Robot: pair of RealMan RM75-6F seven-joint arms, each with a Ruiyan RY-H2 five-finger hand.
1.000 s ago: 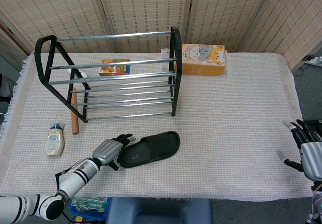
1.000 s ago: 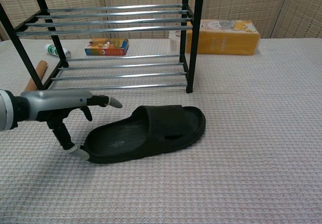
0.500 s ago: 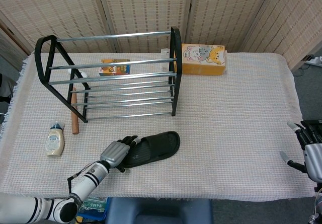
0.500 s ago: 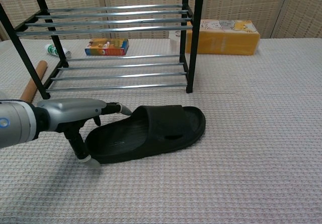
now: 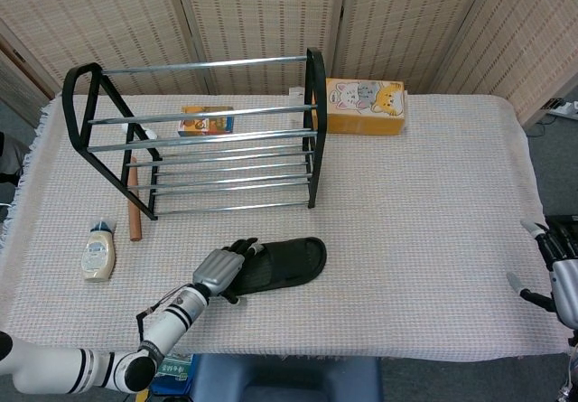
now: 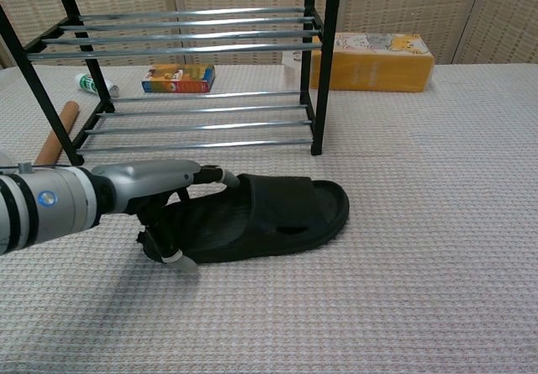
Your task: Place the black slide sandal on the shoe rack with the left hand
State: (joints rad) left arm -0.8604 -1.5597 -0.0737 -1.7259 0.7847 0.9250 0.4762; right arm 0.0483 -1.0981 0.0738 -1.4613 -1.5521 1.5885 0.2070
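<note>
The black slide sandal point(image 5: 284, 264) point(image 6: 282, 214) lies flat on the table cloth, toe to the right, in front of the black and chrome shoe rack point(image 5: 312, 131) point(image 6: 320, 71). My left hand point(image 5: 221, 272) point(image 6: 164, 199) straddles the sandal's heel. Its fingers point(image 6: 214, 175) reach over the heel's top, and the thumb tip point(image 6: 181, 263) sits at the near edge by the cloth. The fingers are still spread, not clamped. My right hand point(image 5: 560, 275) hangs at the table's right edge in the head view, fingers apart and holding nothing.
A yellow cat-print box point(image 5: 364, 106) point(image 6: 370, 61) stands right of the rack. A small orange box point(image 5: 206, 120) point(image 6: 178, 77) and a tube point(image 6: 94, 84) lie behind and under it. A wooden stick point(image 5: 134, 212) and a small bottle point(image 5: 97, 253) lie at the left.
My left hand has slid right, from beside the sandal's heel to over it. The sandal has been nudged slightly to the right. My right hand has barely moved.
</note>
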